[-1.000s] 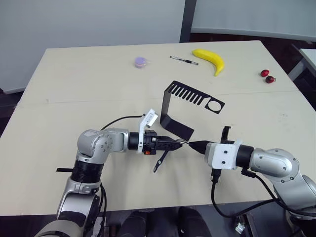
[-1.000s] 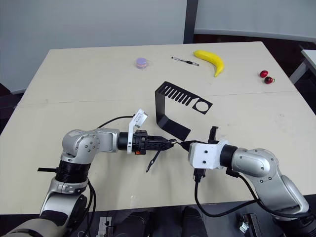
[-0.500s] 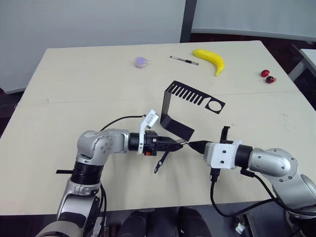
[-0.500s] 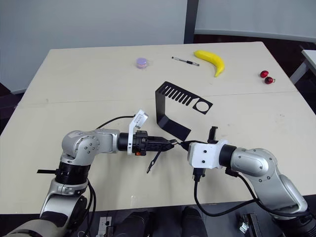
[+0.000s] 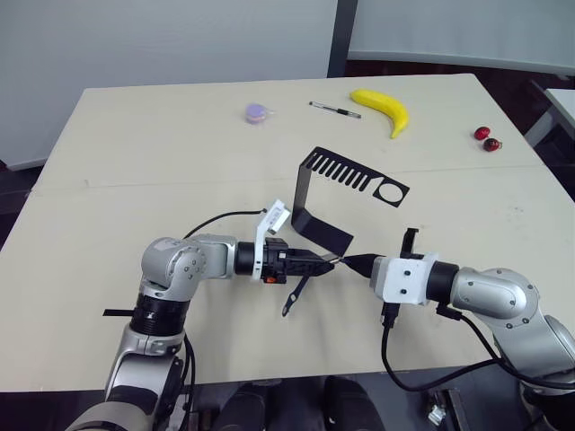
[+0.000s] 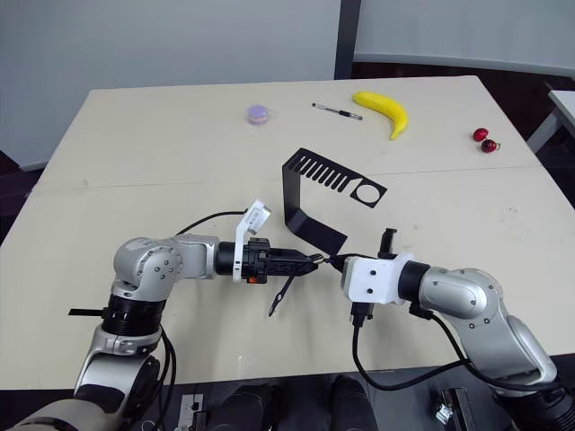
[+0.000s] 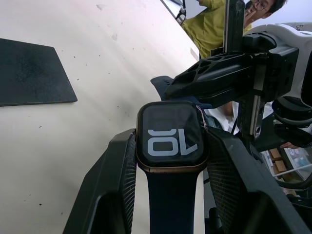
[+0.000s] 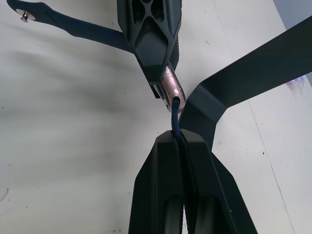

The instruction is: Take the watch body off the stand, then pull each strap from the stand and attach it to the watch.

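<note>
Just below the centre of the frame the left gripper (image 5: 322, 264) pinches the watch body (image 7: 171, 137) (one navy strap (image 5: 293, 294) already hanging from it), while the right gripper (image 5: 352, 264), pressed together on the second strap (image 8: 174, 113), meets it beside the stand (image 5: 310, 193).

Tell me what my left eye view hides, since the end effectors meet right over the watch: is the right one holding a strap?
Observer: Yes. The right end effector is shut on the second strap, held edge-on.
Operator: Does its end reach the watch?
Observer: Its tip meets the gold rim of the watch body; I cannot tell whether it is seated.
Operator: And the other strap?
Observer: The first strap is joined to the watch body, which the left end effector clamps by its sides.
</note>
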{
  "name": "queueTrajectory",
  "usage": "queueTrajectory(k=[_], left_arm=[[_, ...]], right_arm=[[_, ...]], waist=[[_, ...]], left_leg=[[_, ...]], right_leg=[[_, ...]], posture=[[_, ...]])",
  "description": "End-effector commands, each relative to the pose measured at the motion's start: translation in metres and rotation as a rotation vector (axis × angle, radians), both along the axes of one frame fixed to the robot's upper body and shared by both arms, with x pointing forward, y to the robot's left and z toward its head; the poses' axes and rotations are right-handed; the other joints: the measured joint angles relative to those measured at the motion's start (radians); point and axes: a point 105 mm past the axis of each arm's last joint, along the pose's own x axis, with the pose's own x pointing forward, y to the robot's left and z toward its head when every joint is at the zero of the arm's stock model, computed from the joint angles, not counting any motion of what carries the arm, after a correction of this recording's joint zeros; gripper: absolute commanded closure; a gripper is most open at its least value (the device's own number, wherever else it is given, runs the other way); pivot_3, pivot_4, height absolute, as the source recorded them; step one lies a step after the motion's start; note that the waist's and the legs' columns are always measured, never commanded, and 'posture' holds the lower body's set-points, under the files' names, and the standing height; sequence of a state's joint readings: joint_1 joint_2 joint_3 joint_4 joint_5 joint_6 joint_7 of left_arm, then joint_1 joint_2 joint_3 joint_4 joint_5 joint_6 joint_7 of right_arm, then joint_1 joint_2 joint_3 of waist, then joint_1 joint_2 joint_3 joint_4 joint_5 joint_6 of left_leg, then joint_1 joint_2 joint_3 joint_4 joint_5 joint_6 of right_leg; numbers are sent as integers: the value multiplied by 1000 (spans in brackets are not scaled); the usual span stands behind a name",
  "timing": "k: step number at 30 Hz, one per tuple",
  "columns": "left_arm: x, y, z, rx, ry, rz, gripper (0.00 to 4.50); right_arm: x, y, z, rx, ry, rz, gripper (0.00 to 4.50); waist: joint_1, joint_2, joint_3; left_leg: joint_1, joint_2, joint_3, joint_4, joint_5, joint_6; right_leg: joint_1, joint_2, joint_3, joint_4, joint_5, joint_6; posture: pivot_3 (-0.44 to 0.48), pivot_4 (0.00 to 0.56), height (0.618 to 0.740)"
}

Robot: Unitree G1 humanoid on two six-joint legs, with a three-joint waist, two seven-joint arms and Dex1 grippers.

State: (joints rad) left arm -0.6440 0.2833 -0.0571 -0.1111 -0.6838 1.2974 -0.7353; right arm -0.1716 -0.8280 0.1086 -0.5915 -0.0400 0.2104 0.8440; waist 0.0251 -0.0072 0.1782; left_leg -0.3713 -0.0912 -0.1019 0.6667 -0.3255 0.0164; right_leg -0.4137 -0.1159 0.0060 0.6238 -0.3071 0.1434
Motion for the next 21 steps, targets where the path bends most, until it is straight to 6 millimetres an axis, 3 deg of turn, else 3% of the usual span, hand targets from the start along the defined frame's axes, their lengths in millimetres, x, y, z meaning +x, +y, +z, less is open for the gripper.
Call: queueTrajectory(k=[1, 21], left_arm=[[-17, -16, 15, -60, -38, -108, 2925], [-19, -21, 21, -74, -46, -123, 2925]], right_arm=[[-6, 11, 9, 19, -34, 55, 4500], [-5, 12, 9, 27, -27, 49, 4500]], waist=[[0, 0, 0], [0, 0, 0]], left_leg=[[0, 0, 0, 0, 0, 0], [0, 0, 0, 0, 0, 0]], right_leg=[[0, 0, 0, 0, 0, 0], [0, 0, 0, 0, 0, 0]], posture=[[0, 150, 740], [0, 150, 740]])
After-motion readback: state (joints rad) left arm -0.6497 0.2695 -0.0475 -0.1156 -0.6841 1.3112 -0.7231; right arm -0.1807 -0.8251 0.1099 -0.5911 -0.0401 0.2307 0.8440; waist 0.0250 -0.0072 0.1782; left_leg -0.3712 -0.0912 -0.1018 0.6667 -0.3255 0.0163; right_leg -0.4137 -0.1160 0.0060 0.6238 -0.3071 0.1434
